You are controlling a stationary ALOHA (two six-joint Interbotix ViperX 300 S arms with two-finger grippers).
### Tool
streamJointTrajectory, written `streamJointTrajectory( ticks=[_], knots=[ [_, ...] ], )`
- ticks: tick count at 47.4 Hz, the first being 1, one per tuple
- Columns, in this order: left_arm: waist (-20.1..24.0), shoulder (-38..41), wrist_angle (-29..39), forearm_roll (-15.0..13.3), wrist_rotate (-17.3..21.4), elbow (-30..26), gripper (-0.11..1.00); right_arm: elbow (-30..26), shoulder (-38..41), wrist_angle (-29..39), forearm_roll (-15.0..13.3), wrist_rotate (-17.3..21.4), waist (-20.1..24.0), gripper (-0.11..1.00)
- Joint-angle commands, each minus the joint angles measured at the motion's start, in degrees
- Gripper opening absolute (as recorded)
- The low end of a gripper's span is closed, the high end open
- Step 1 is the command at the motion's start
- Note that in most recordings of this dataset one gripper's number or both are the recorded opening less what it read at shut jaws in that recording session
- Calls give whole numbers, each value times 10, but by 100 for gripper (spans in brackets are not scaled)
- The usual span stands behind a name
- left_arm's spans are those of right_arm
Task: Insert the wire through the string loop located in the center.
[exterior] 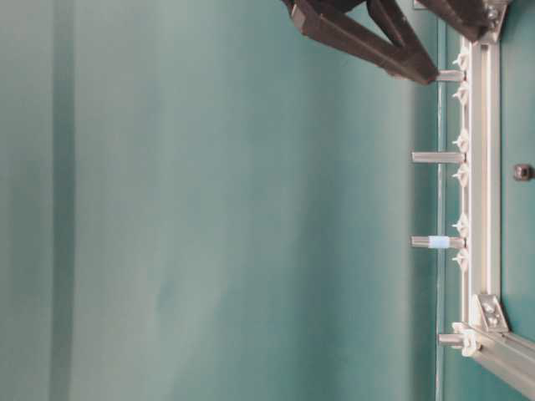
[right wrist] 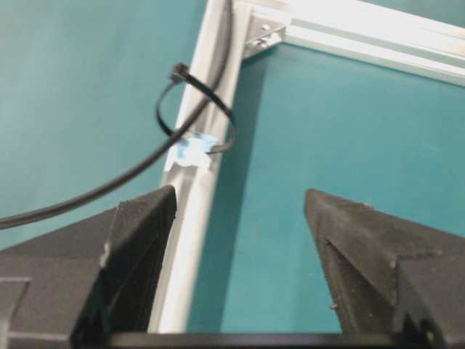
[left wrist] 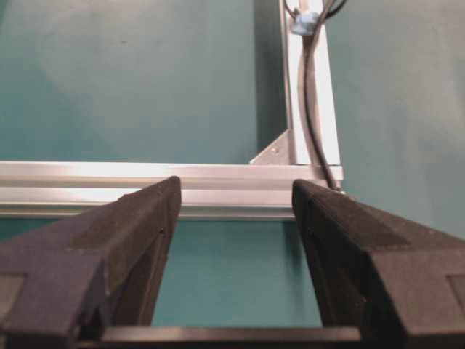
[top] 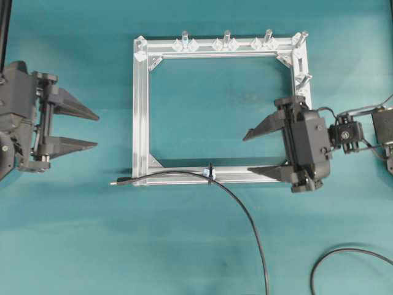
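Both black claws, left (top: pixel 92 129) and right (top: pixel 255 153), gape empty; thin black wire (top: pixel 184 174) already runs through tiny black string loop (top: pixel 210 172) on silver aluminium frame (top: pixel 140 110).

A square aluminium frame (top: pixel 140 110) lies flat on the teal table surface (top: pixel 73 233), bars meeting at silver corner brackets (top: pixel 154 162). Along its far bar stand short upright posts (top: pixel 226 38) — three across the middle, with more at the corners and one on the right-hand bar. From table level those posts stick out sideways in the turned picture, and one (exterior: pixel 436 242) wears a pale blue band. A small dark nut or bolt head (exterior: pixel 522 172) sits just beyond the frame — too blurred to say more.
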Motion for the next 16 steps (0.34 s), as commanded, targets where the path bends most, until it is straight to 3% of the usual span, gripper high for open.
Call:
streamJointTrajectory(
  ticks=[1,16],
  knots=[
    [7,-15,-5,2,5,1,62,-3,-10,-13,3,1,-12,75],
    [14,-51,-5,2,5,22,62,18,-10,-50,27,2,-37,75]
  ],
)
